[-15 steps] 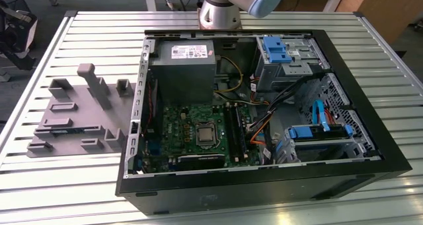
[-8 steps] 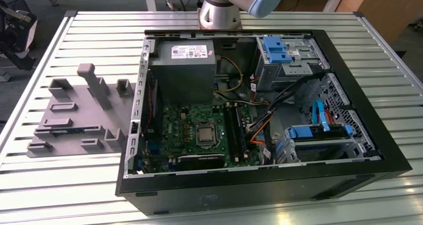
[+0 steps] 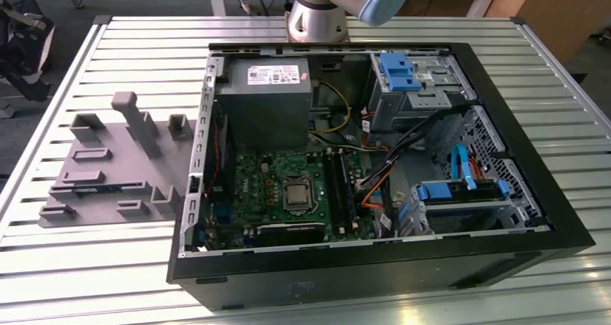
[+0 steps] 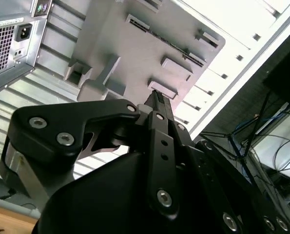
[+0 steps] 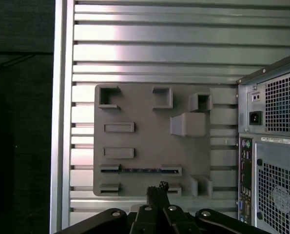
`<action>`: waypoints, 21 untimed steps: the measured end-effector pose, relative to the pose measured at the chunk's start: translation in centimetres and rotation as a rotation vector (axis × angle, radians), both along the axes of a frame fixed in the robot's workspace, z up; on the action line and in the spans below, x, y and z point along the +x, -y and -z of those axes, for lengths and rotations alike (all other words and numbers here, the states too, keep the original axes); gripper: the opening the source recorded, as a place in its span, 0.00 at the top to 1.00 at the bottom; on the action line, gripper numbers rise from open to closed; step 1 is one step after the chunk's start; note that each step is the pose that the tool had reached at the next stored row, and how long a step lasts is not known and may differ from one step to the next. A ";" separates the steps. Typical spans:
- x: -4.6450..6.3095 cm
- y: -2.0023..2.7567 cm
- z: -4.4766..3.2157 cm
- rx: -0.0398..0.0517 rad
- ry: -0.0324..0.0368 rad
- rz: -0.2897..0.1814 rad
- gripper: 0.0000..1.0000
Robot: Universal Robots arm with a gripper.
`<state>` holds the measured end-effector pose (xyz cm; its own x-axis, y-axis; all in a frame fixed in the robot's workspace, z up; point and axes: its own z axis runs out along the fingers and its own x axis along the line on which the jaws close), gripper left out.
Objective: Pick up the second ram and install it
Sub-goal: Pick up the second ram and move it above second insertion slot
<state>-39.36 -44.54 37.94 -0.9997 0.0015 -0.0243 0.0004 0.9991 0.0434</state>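
The second ram is a thin dark stick standing on its edge in a slot of the grey fixture plate. It also shows as a dark strip in the second wrist view and in the exterior view. My gripper hangs well above the fixture, its tips over the plate's edge near the ram. In both wrist views its black fingers are pressed together, shut with nothing between them. The motherboard's memory slots lie inside the open computer case.
The fixture plate carries several raised grey blocks, one a tall post. The case's rear panel rises beside the fixture. Cables, drive bays and a power supply crowd the case. The slatted metal table surrounds both, and the arm's base stands behind the case.
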 end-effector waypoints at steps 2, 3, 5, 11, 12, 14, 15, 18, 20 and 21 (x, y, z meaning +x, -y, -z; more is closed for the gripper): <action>0.0 0.00 0.02 0.0000 0.0000 -0.036 0.89; 0.0 0.00 0.03 0.0000 0.0001 -0.054 0.89; 0.0 0.00 0.05 0.0000 0.0001 -0.092 0.89; 0.0 0.00 0.13 0.0000 0.0000 -0.200 0.89; 0.0 0.00 0.14 0.0000 0.0000 -0.219 0.89; 0.0 0.00 0.15 0.0000 0.0000 -0.252 0.89; 0.0 0.00 0.15 -0.0001 0.0000 -0.266 0.89; 0.0 0.00 0.17 -0.0001 0.0000 -0.313 0.89; 0.0 0.00 0.18 -0.0001 0.0000 -0.348 0.89; 0.0 0.00 0.18 -0.0001 0.0000 -0.364 0.89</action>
